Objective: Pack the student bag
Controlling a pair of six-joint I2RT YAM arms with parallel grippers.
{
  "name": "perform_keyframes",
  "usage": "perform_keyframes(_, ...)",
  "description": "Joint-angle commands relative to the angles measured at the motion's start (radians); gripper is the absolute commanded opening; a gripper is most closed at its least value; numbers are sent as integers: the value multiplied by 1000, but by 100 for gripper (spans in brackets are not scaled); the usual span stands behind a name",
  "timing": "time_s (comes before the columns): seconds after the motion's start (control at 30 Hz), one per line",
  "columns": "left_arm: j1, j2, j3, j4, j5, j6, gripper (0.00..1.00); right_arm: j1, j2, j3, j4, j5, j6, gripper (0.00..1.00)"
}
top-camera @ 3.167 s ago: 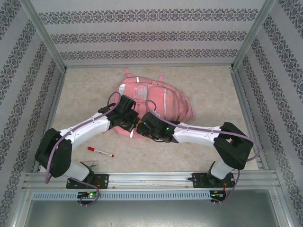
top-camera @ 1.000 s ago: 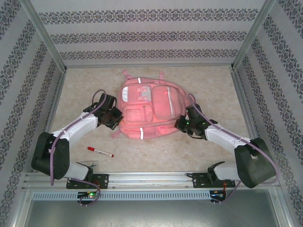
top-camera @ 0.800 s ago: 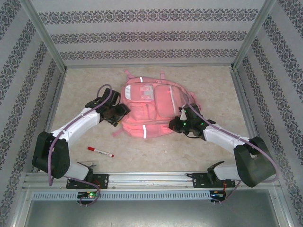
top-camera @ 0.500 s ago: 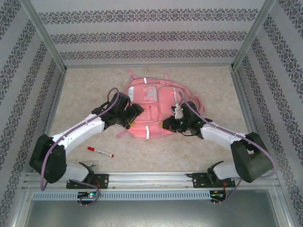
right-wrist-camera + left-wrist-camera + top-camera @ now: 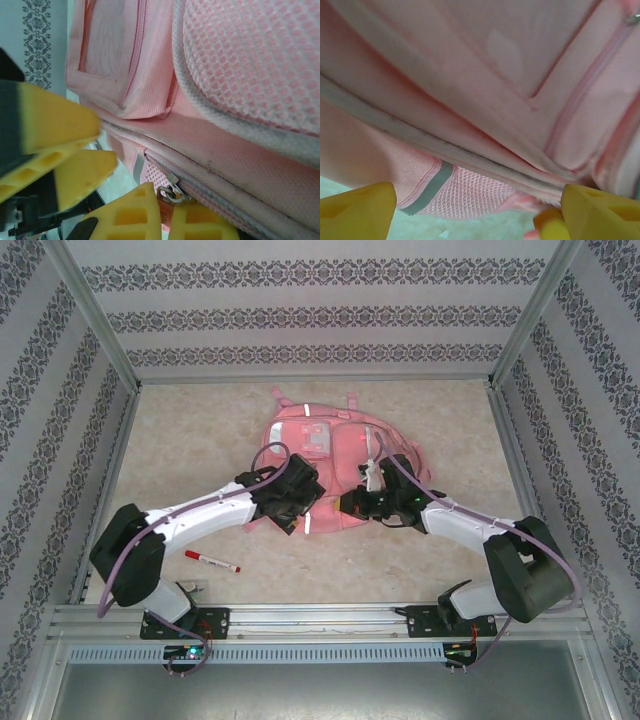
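Bag (image 5: 330, 440) by the table's (image 5: 180, 440) far edge seems mid-unzipping: right gripper (image 5: 172, 216) pinches the zip pull (image 5: 169, 194), left gripper (image 5: 479, 210) gapes empty and should next clamp fabric.

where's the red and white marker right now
In the top view the marker lies on the table at the near left. It is in front of the left arm and apart from the student bag.

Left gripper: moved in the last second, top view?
Yes. The left gripper has shifted right, from beside the student bag to over its near edge, farther from the red pen.
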Motion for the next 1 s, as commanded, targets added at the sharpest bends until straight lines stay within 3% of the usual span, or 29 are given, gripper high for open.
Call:
perform_keyframes(0.0, -7, 41, 15, -14, -108, -128, 94, 44, 16, 38, 86, -35, 19, 0)
perform_keyframes(0.07, 0, 58, 12, -20, -152, -151, 93, 60, 23, 38, 95, -27, 30, 0)
perform_keyframes(0.17, 24, 81, 10, -33, -217, -150, 80, 82, 31, 30, 103, -14, 54, 0)
perform_keyframes(0.4, 93, 112, 1, -99, -293, -74, 14, 56, 13, -17, 61, 57, 96, 0)
perform_keyframes(0.47, 113, 96, -17, -102, -306, -48, 0, 32, -1, -36, 25, 86, 108, 0)
perform_keyframes(0.97, 330, -100, -194, -47, -296, 184, 0, -175, -86, -74, -210, 162, 41, 0)
